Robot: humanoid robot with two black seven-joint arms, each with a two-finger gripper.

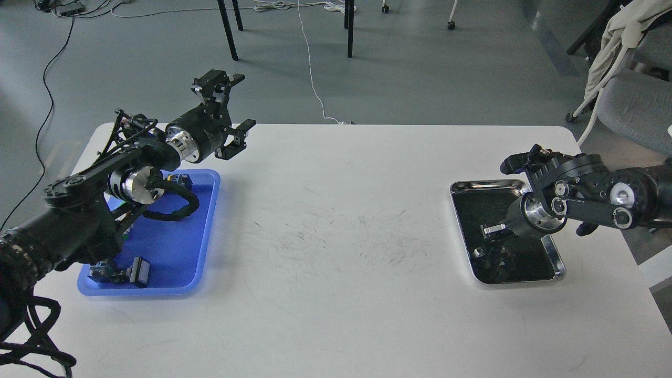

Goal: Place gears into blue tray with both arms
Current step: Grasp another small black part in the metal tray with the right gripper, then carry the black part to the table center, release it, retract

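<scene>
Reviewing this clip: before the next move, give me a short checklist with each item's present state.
1. Left gripper open and empty: ok; its fingers stand wide apart above the table's far left edge.
2. Right gripper down in the steel tray: ok.
3. Right gripper's hold on a gear: cannot tell; its fingers are dark against the tray's dark bottom.
4. Gears located: cannot tell; none can be made out for certain.
5. Blue tray has bare floor for a drop: ok; the right half is bare, with small parts at its near and far ends.
6. Table between the trays free of obstacles: ok.
</scene>
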